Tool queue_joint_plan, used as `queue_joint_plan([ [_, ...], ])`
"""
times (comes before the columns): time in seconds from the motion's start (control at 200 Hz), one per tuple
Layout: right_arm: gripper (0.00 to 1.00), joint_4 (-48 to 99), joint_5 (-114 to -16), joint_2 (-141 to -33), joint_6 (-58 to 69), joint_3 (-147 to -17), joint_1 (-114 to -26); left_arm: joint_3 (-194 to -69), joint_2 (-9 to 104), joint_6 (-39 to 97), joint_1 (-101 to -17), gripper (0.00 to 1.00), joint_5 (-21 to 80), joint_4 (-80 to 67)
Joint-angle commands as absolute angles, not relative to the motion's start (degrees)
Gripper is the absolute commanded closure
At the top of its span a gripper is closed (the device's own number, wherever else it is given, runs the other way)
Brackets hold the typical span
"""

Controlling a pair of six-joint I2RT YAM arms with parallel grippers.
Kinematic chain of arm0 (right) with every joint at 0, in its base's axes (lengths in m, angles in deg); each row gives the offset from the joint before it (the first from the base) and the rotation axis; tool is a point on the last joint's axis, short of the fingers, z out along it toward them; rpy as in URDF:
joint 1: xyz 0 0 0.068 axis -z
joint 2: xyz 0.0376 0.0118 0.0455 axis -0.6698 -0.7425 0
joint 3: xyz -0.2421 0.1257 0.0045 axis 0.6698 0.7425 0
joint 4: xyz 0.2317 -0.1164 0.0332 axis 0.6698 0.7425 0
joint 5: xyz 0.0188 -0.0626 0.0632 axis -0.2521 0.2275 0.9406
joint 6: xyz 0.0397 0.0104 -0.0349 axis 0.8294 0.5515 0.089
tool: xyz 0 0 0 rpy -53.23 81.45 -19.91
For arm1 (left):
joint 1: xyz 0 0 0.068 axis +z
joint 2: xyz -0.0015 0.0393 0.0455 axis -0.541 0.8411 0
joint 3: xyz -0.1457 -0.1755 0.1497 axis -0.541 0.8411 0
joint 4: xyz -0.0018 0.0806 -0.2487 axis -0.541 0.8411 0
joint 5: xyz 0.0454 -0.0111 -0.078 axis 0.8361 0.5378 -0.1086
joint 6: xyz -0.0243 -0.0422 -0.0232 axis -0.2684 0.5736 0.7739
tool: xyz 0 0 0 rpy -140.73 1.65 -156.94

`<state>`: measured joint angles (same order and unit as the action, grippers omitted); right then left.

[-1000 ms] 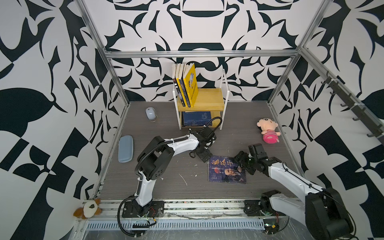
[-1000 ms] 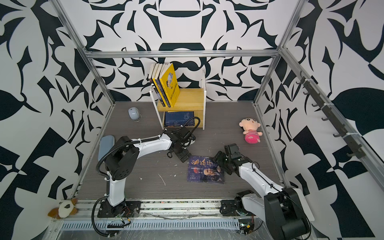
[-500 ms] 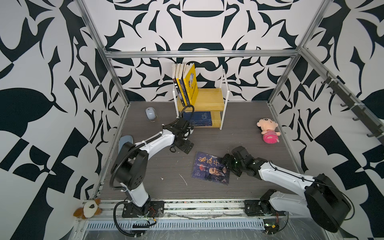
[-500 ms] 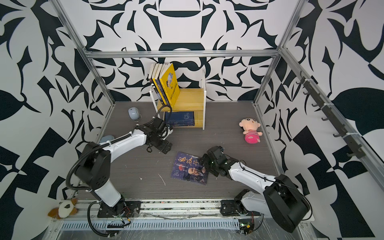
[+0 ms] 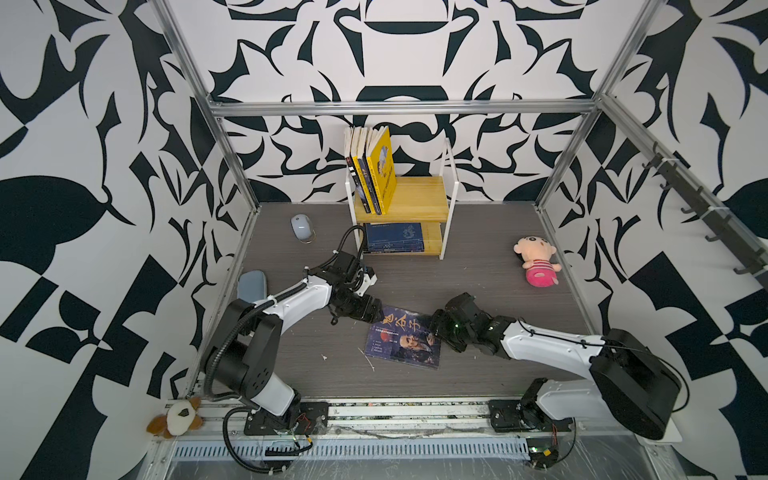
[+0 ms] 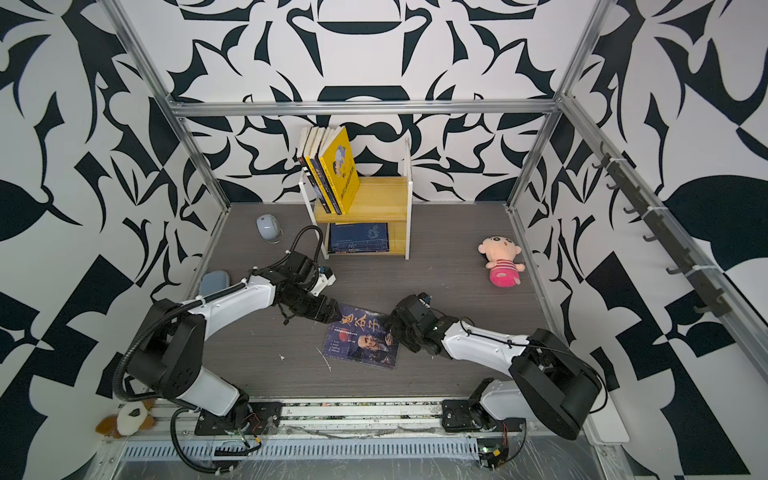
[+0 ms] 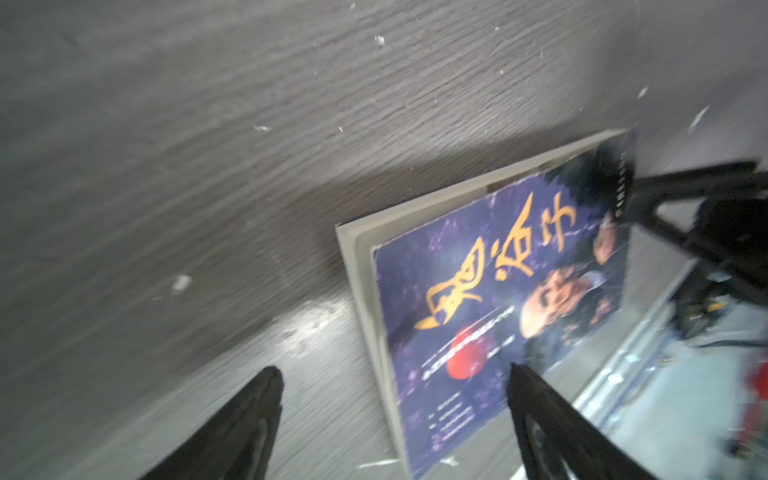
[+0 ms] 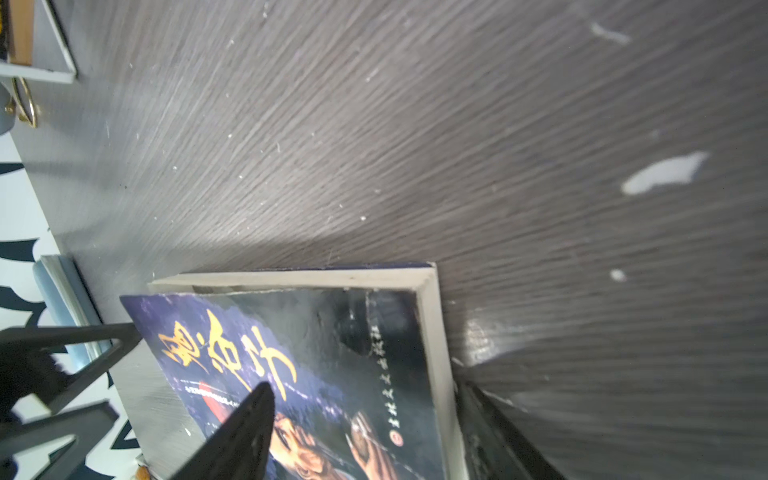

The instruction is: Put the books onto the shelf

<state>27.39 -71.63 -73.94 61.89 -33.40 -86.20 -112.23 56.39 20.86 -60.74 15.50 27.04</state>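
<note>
Both wrist views crop the blurred portrait book (image 7: 498,291).

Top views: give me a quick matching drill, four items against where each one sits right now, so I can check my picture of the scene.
Items
1. portrait book
2. yellow book
3. navy book
4. plush doll

Places
A. lying flat on the lower tier of the shelf
B. on the tabletop, off to the right of the shelf
C. standing on the shelf's upper tier, leaning against other books
D. lying cover up on the tabletop, out in front of the shelf

Pairs: 1-D, 2-C, 3-A, 4-B
</note>
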Motion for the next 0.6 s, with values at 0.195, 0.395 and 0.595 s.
queue_joint_plan([
  [0.195,0.32,31.21,-71.36,-75.44,62.72,-32.35,-87.67,-111.12,62.43,33.04,-60.54,0.35,4.66,18.37],
  [0.395,0.33,29.18,-70.76,-77.45,62.12,-33.21,-87.85,-111.33,60.96,34.66,-60.53,0.51,0.42,16.92],
  [0.595,0.33,29.81,-72.0,-77.65,59.7,-34.98,-87.81,-111.19,59.66,34.71,-60.44,0.71,-4.5,16.35],
])
